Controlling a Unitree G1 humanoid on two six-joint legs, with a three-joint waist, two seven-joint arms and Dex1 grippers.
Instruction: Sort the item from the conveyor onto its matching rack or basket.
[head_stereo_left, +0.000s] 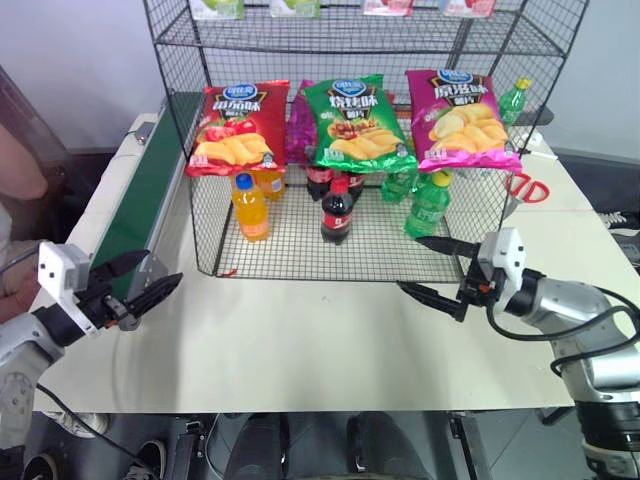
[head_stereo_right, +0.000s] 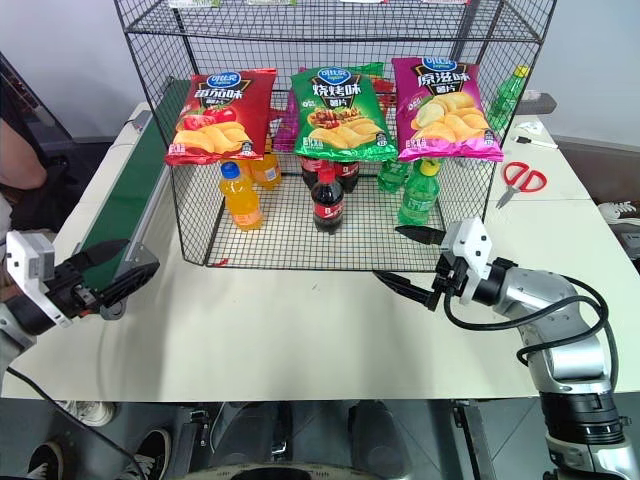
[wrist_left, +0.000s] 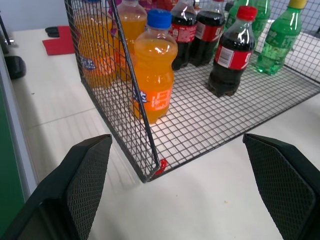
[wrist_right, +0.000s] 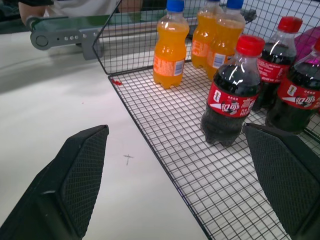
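Observation:
The item, a glossy green crisp bag (head_stereo_left: 358, 125), lies tilted on the middle tier of the black wire rack (head_stereo_left: 300, 250), between a red bag and a magenta one. The dark green conveyor (head_stereo_left: 140, 200) with pale side rails runs along the table's left edge. My left gripper (head_stereo_left: 160, 270) hovers open by the conveyor's near end, left of the rack's front corner, holding nothing. My right gripper (head_stereo_left: 410, 263) stands open and empty just in front of the rack's right front edge. In the right wrist view, its fingers (wrist_right: 80, 175) frame a cola bottle (wrist_right: 232, 97).
A red bag (head_stereo_left: 237, 128) and a magenta bag (head_stereo_left: 460, 120) flank the green one. Orange bottles (head_stereo_left: 250, 207), cola bottles (head_stereo_left: 337, 212) and green bottles (head_stereo_left: 428, 205) stand on the rack's bottom grid. Red-handled scissors (head_stereo_left: 527, 187) lie on the white table (head_stereo_left: 300, 340). A person's arm (head_stereo_left: 20, 170) shows at far left.

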